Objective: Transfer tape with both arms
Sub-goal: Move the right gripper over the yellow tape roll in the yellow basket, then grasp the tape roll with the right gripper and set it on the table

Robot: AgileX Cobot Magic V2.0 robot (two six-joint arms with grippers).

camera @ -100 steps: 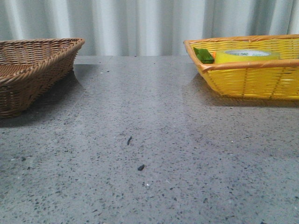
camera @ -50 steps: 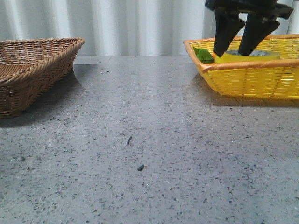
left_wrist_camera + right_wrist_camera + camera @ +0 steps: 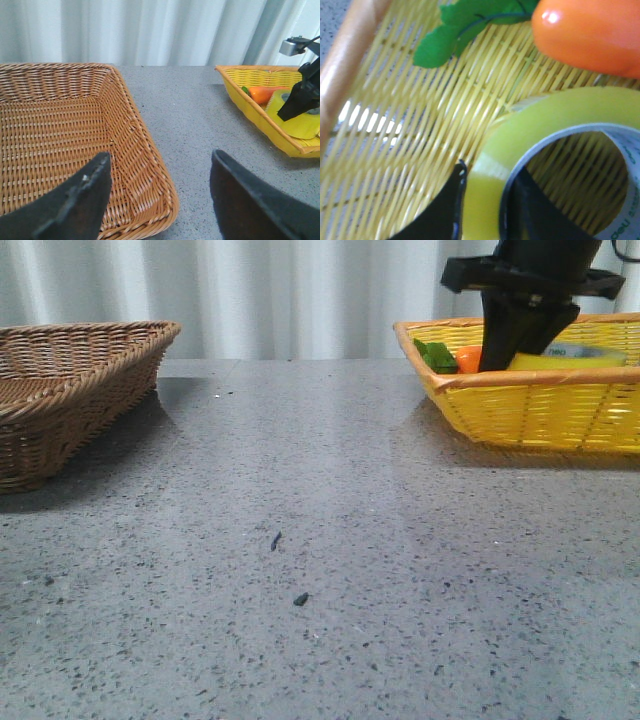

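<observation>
Right hand (image 3: 482,212) pinches tape (image 3: 560,130) wall inside yellow basket (image 3: 540,410), beside carrot (image 3: 590,32).

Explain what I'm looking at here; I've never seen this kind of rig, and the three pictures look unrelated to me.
It is a two-armed robot at a speckled grey stone table. One picture looks forward over the table; the other two come from cameras on each wrist.

On the table stand a brown wicker basket at the left and a yellow woven basket at the right. The yellow one holds a roll of translucent yellow packing tape and an orange carrot with green leaves.

The right pincer has reached into the yellow basket. Its close-up shows one finger outside the roll's wall and one inside the white core, closed on it.

The left pincer hangs open over the brown basket's near corner, holding nothing.
</observation>
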